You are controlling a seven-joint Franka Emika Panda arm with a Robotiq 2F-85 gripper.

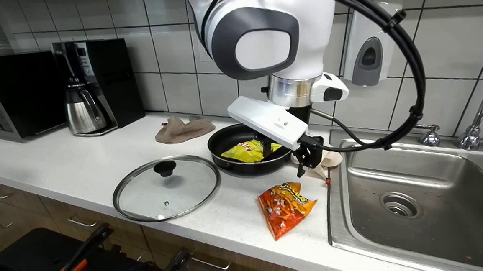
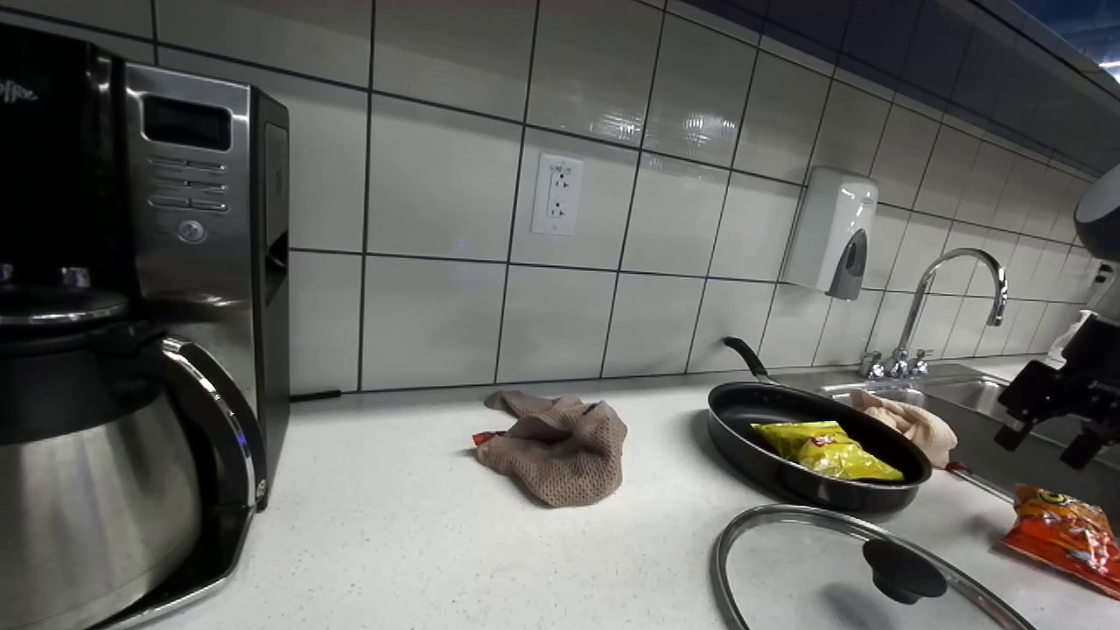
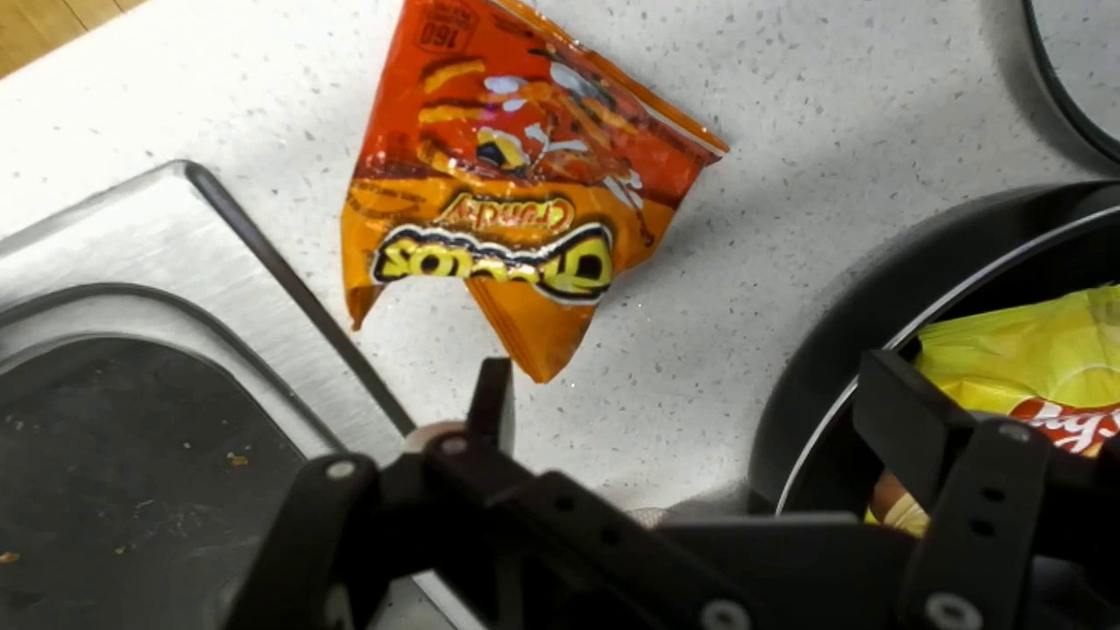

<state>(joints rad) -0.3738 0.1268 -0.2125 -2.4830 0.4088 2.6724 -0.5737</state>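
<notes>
My gripper [image 3: 687, 385] stands open above the counter, its fingers wide apart and nothing between them. Nearest to it is an orange and red snack bag [image 3: 516, 166], lying flat on the counter; in both exterior views this bag [image 1: 287, 208] [image 2: 1063, 534] is below the gripper [image 1: 283, 161] [image 2: 1046, 444]. A black frying pan [image 1: 243, 169] [image 2: 840, 494] sits beside it with a crumpled yellow bag [image 2: 822, 453] inside. In the wrist view one finger overlaps the pan's rim [image 3: 805, 394] and partly hides the yellow bag [image 3: 1032, 350].
A glass lid [image 1: 178, 198] with a black knob lies by the pan. The steel sink [image 1: 377, 223] is on the far side of the snack bag. A brown cloth [image 2: 560, 455], a coffee maker [image 1: 116, 80] and a microwave [image 1: 25, 94] stand along the wall. A pale cloth [image 2: 914, 429] lies behind the pan.
</notes>
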